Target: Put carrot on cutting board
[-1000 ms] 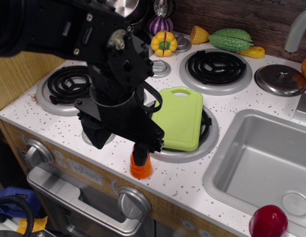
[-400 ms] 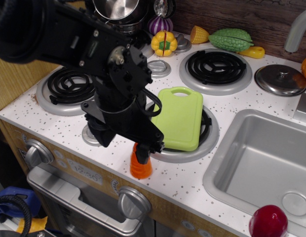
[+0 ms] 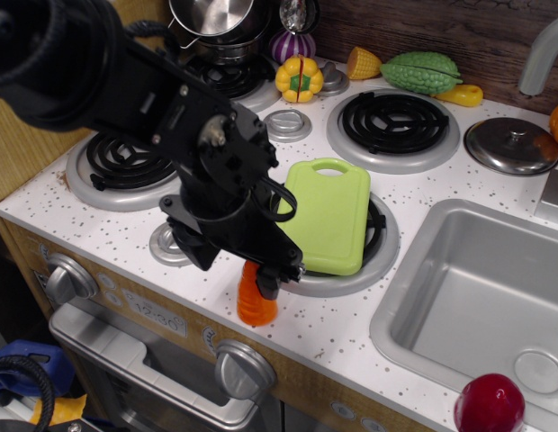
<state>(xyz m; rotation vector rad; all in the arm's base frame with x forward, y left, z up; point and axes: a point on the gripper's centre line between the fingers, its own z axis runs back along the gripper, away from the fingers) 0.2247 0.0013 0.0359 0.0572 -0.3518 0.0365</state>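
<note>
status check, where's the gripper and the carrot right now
Gripper down at the counter's front edge, open at carrot. Carrot tilted, not yet on cutting board. Board bare, just right of the arm; nothing in the way.

Toy kitchen unit against a dark wood wall

The desk (image 3: 351, 333) is white with dark speckles, holding coil burners (image 3: 394, 123) and a grey sink (image 3: 477, 288) at 4 o'clock. A dark plank wall (image 3: 441, 27) runs along 1 o'clock; a tan wood panel (image 3: 27, 144) stands at 9 o'clock. Silver knobs (image 3: 243, 367) line the front.
</note>
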